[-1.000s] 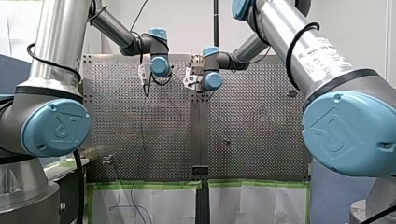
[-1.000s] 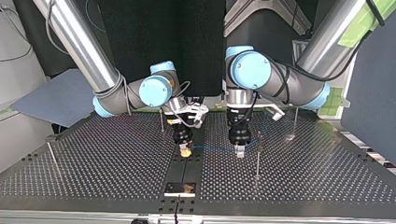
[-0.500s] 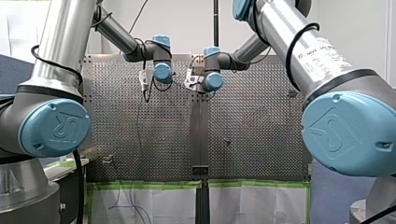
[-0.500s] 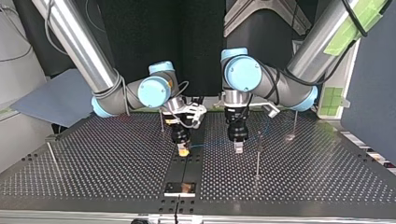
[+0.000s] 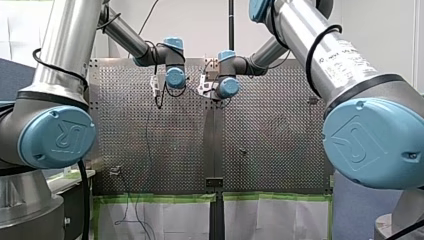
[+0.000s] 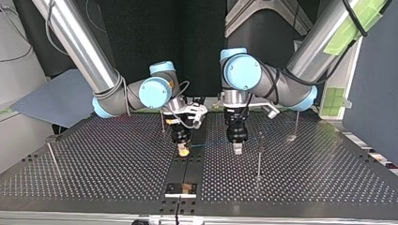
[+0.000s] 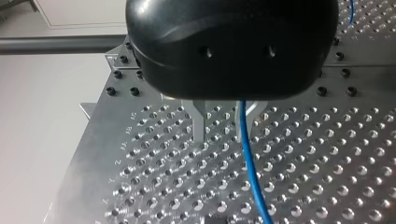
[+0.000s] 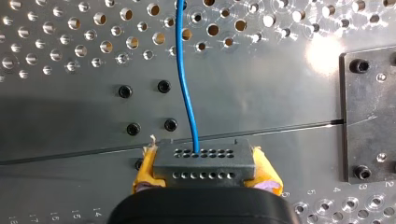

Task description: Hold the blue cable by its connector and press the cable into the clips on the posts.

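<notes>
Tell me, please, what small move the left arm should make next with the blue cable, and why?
Probably close my left gripper lightly around the blue cable. Its fingers stand apart with the cable running between them, against one finger, so nothing guides it yet. My right gripper clamps the connector, and a post stands close beside my left gripper in the top view.

Room light was bright and even. In the right wrist view a white glare spot lay on the table [image 8: 322, 60] beside the dark plate [image 8: 369, 112]; the top view's upper background was dark
</notes>
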Motion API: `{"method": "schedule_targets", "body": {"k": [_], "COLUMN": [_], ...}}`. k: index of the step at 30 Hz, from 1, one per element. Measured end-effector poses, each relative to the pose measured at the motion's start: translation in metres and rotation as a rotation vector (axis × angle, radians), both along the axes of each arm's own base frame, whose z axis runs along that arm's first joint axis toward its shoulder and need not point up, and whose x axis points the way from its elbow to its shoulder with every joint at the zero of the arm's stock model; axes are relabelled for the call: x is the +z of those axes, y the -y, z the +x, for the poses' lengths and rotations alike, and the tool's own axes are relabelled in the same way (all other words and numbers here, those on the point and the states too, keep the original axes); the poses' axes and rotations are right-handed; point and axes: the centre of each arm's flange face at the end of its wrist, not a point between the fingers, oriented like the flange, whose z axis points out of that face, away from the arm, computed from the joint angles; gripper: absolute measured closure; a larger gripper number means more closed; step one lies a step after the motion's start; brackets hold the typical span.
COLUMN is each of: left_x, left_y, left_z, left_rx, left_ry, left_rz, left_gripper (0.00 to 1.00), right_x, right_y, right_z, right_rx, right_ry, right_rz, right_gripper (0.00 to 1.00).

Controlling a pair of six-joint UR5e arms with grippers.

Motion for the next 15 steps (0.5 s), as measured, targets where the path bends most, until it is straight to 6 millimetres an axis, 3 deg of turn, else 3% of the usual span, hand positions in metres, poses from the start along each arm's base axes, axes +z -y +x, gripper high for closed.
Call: {"method": "schedule_targets", "body": {"k": [1,3,15], "left_x": [0.0,0.0,0.0007], "left_y": [0.0009,0.0019,0.0035], "left_z": [-0.0005,-0.0013,-0.0033], "left_rx": [-0.002,-0.002,0.019], "left_ry": [0.0,0.0,0.005], "left_rz": [0.0,0.0,0.007], "left_gripper": [0.8,1.0,1.0], "right_x": [0.0,-0.0006,-0.0074], "right_y": [0.0001,0.0005,0.0019], "right_z": [-0.0001,-0.0002,-0.0033], "right_rx": [0.0,-0.001,-0.006], "right_ry": [0.0,-0.001,-0.008], "right_rz": [0.0,0.001,0.011], "right_gripper": [1.0,1.0,1.0]}}
